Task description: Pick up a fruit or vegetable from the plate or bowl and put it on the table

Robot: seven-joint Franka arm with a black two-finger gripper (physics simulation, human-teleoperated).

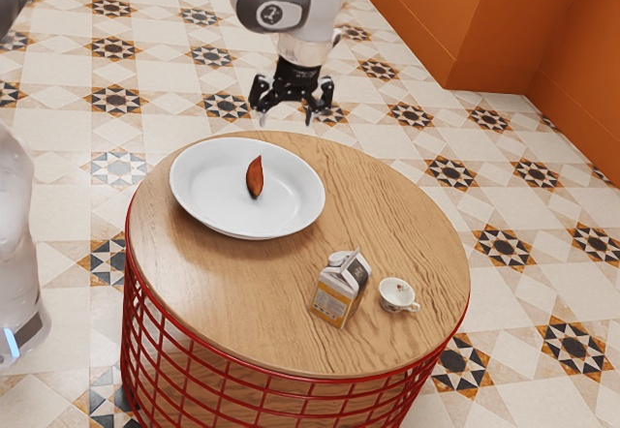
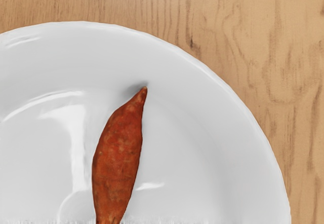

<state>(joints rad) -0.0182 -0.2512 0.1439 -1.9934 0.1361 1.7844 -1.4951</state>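
Note:
My gripper [image 1: 287, 116] is above the table near its far edge in the exterior view, open, its two fingers wide apart with nothing between them. Below it and toward the exterior view's left, a white oval bowl [image 1: 199, 193] rests on the round wooden table [image 1: 252, 297]. A reddish-brown sweet potato [image 1: 255, 177], slender with pointed ends, lies inside the bowl. In the wrist view the sweet potato [image 2: 118, 155] lies against the inner surface of the white bowl [image 2: 190, 125], with wood grain of the table [image 2: 253, 46] beyond the rim.
A small milk carton [image 1: 338, 288] and a patterned teacup [image 1: 394, 295] stand on the table, toward the exterior view's lower right from the bowl. Red wire mesh [image 1: 223, 384] forms the table's base. Orange walls [image 1: 455, 21] rise behind.

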